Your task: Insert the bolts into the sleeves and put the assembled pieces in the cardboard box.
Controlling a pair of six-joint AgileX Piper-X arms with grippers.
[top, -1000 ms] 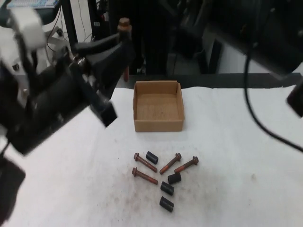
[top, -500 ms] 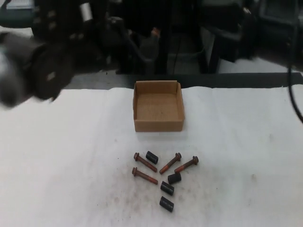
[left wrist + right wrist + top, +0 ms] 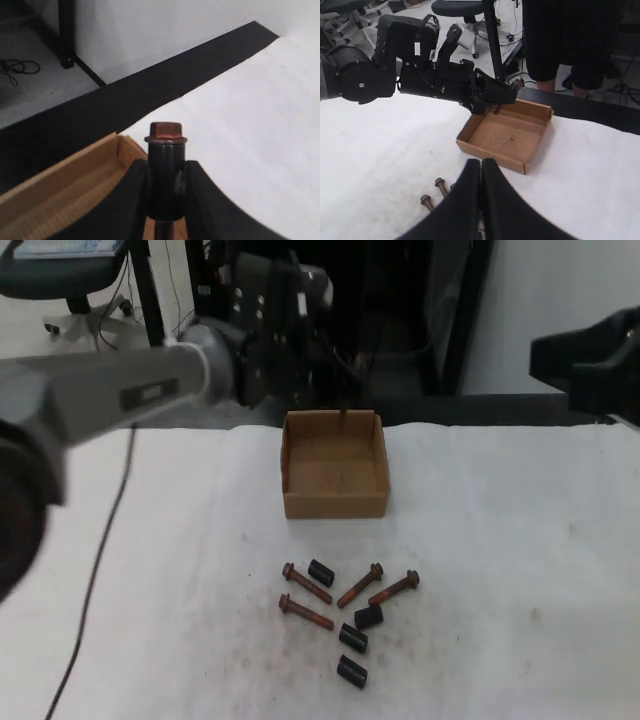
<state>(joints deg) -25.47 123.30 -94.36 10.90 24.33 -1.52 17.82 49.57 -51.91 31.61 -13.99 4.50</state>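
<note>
Holding sleeved bolt (image 3: 165,152) over cardboard box (image 3: 335,505)

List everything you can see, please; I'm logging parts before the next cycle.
cardboard box: 1, brown, far middle of the cloth.
bolts: 4, rusty red-brown, loose on the cloth nearer than the box.
sleeves: 4, black, loose among the bolts.
assembled piece: 1, rusty bolt in a black sleeve, held over the box's far edge.
cloth: 1, white, covering the bench.
office chair: 1, dark, on the floor beyond the bench's far left.
left hand: 1, black, shut on the assembled piece.
right hand: 1, black, shut on nothing, raised above the cloth.
</note>
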